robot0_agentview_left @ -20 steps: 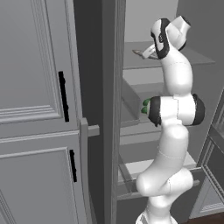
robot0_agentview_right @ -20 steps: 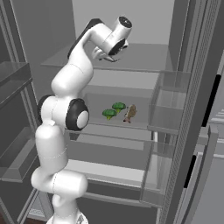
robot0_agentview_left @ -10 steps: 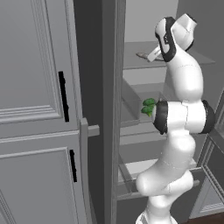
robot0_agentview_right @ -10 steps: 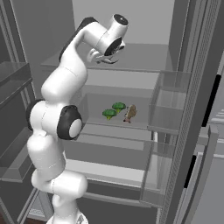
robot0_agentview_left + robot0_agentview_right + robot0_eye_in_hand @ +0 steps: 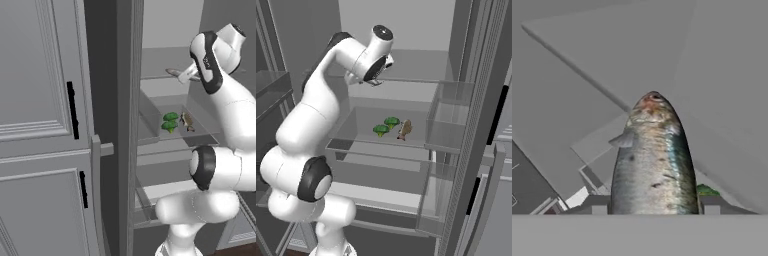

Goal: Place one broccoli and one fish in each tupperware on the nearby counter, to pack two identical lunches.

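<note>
My gripper point(image 5: 654, 206) is shut on a silvery-brown fish point(image 5: 654, 155) that sticks out head first between the fingertips point(image 5: 711, 204). From the left base, the held fish point(image 5: 173, 73) hangs at the gripper point(image 5: 184, 76), in front of the open fridge's upper shelf. The gripper point(image 5: 372, 82) sits high above the middle shelf. Two broccoli point(image 5: 381, 130) point(image 5: 391, 121) and another fish point(image 5: 405, 128) lie on that glass shelf; from the left base they appear as broccoli point(image 5: 170, 121) and fish point(image 5: 187, 120). The tupperware and the counter are out of view.
The open fridge has glass shelves point(image 5: 381, 145) and door bins point(image 5: 448, 120) on the right. Tall grey cabinet doors with black handles point(image 5: 73, 110) stand to the left. A drawer point(image 5: 165, 192) sits low in the fridge behind my arm.
The arm has swung its elbow down and to the right, uncovering the broccoli on the shelf in the left base view. The hand with the fish has shifted slightly lower.
</note>
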